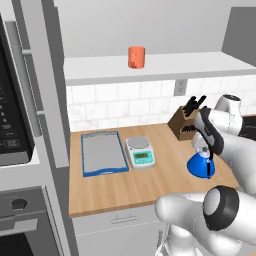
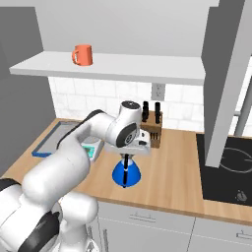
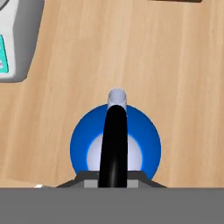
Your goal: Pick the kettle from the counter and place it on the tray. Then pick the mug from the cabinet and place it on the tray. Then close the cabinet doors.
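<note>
The bright-blue kettle [image 1: 201, 165] [image 2: 126, 173] [image 3: 144, 144] stands on the wooden counter [image 1: 165, 185] to the right of the scale. My gripper [image 1: 204, 150] [image 2: 127, 160] [image 3: 113, 179] hangs straight above the kettle, its fingers pressed against both sides of the black arched handle. Whether the kettle is off the wood I cannot tell. The grey tray with a blue rim [image 1: 103, 173] [image 2: 41, 149] lies flat at the counter's left. The orange mug [image 1: 136, 57] [image 2: 82, 54] stands on the pale shelf [image 1: 170, 67] of the open cabinet. Both cabinet doors [image 1: 49, 75] [image 2: 224, 74] are swung open.
A white-green kitchen scale [image 1: 140, 151] [image 3: 13, 48] sits between tray and kettle. A knife block [image 1: 184, 120] [image 2: 153, 129] stands against the tiled wall behind the kettle. A black cooktop [image 2: 226, 167] lies to the right, and the oven column [image 1: 15, 130] rises on the left.
</note>
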### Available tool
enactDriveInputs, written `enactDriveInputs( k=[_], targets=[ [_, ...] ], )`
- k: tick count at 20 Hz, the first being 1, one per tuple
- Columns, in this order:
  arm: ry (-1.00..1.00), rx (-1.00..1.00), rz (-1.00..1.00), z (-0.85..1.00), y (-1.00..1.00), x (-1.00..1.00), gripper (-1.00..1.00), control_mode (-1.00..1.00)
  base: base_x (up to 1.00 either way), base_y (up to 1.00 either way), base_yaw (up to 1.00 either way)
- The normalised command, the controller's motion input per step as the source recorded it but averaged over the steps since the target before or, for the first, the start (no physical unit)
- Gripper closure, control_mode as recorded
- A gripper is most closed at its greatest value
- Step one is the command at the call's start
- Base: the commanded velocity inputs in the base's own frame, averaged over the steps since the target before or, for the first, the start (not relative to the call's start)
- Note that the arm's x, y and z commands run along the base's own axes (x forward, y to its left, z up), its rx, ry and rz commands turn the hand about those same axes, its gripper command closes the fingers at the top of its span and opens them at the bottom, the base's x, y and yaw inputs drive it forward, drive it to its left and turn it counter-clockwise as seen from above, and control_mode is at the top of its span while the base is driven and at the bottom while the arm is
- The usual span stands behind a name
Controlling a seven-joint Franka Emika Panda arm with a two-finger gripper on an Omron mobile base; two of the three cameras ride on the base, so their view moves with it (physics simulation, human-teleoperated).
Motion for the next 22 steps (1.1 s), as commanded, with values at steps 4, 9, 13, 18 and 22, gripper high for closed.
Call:
enactDriveInputs(
  k=[4,9,13,18,22],
  targets=[
    [0.00,0.00,0.19,0.44,0.62,-0.28,1.00,-1.00,0.00,0.00,0.00],
    [-0.14,0.00,0.11,0.14,0.78,-0.17,1.00,-1.00,0.00,0.00,0.00],
    [-0.26,0.00,0.06,0.28,0.81,0.00,1.00,-1.00,0.00,0.00,0.00],
    [-0.21,0.01,0.08,0.27,0.83,0.02,1.00,-1.00,0.00,0.00,0.00],
    [-0.07,0.01,0.06,0.31,0.85,0.04,1.00,-1.00,0.00,0.00,0.00]
  ],
)
